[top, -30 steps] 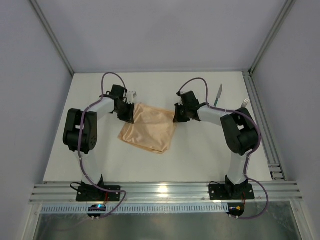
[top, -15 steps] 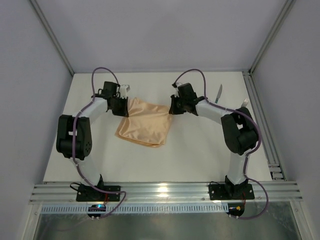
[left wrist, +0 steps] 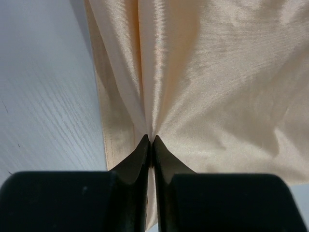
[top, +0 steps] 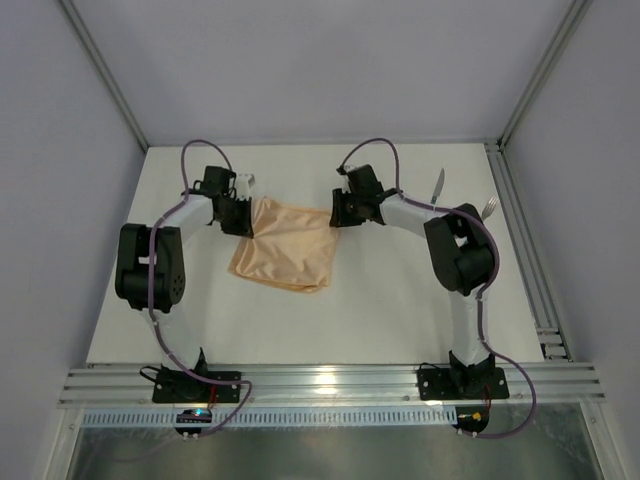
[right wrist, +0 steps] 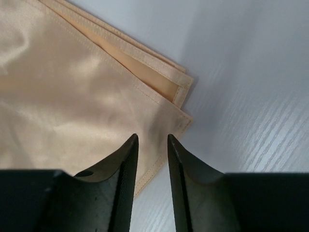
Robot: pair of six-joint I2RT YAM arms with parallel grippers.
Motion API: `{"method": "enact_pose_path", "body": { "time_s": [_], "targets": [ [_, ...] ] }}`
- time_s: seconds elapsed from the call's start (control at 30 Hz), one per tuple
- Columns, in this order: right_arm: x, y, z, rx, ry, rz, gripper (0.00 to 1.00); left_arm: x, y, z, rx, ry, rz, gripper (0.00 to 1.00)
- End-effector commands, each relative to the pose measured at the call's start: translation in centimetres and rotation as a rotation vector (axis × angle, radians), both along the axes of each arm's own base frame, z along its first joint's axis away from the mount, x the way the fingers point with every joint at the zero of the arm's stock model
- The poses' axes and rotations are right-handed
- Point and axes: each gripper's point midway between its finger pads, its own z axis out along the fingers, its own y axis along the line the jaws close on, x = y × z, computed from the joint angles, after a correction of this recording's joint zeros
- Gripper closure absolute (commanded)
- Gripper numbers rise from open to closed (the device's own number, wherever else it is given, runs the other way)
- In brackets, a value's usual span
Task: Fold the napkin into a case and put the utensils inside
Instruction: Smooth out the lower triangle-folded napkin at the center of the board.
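The peach-orange napkin (top: 285,247) lies folded into layers in the middle of the table. My left gripper (top: 243,215) is at its far left corner; in the left wrist view the gripper (left wrist: 150,137) is shut on a pinched fold of the napkin (left wrist: 217,87). My right gripper (top: 338,212) is at the far right corner; in the right wrist view the gripper (right wrist: 151,137) has its jaws a little apart over the stitched corner of the napkin (right wrist: 72,82), which lies flat with layered edges. The knife (top: 437,188) and the fork (top: 489,207) lie at the far right.
A metal rail (top: 520,240) runs along the table's right edge. Grey walls close the left, back and right. The arms' bases stand on the aluminium bar (top: 330,380) at the near edge.
Both grippers have moved toward the far side and slightly left, and the napkin has shifted with them. The right gripper's jaws now stand apart over the corner.
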Motion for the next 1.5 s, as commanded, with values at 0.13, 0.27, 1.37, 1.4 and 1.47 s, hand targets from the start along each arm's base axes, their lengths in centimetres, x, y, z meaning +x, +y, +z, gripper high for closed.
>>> {"method": "enact_pose_path", "body": {
  "time_s": [0.13,0.27,1.37,1.4,1.47],
  "targets": [
    [-0.6,-1.7,5.3,-0.034,-0.136,-0.041,0.50,0.6,0.4,-0.1,-0.003,-0.011,0.018,0.89],
    [-5.4,-2.8,5.4,-0.051,-0.144,-0.032,0.38,0.5,0.6,0.0,-0.002,-0.010,0.021,0.88],
    [-19.3,5.4,2.0,0.197,-0.012,0.033,0.52,-10.1,1.2,-0.7,-0.046,0.289,-0.141,0.57],
    [-19.3,5.5,2.0,0.203,-0.012,0.026,0.52,-10.2,1.2,-0.8,-0.049,0.291,-0.141,0.57],
    [-19.4,5.6,1.5,0.203,-0.002,0.016,0.52,-10.3,1.0,-0.8,-0.062,0.296,-0.142,0.57]
  ]
}}
